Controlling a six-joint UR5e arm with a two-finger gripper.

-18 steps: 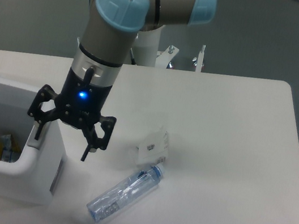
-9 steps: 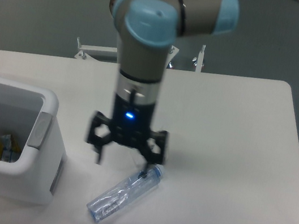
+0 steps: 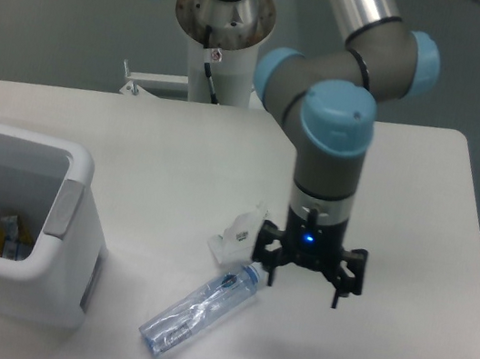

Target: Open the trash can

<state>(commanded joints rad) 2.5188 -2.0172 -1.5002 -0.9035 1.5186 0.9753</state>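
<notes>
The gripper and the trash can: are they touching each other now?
Apart. The camera view shows the gripper open above the table, right of the bottle, with the bottle and a white packet between it and the trash can.

The bin [image 3: 69, 262] is smooth white plastic with a matt grey tab [image 3: 64, 208]. To the right of it, the bottle [image 3: 200, 309] is clear, crinkled plastic. The table [image 3: 421, 201] is matt white. The gripper [image 3: 305, 281] is black and matt.

A white surface [image 3: 407, 171] holds a white trash can [image 3: 19, 235], a crushed clear bottle [image 3: 198, 309] and a small white packet [image 3: 238, 235].
</notes>
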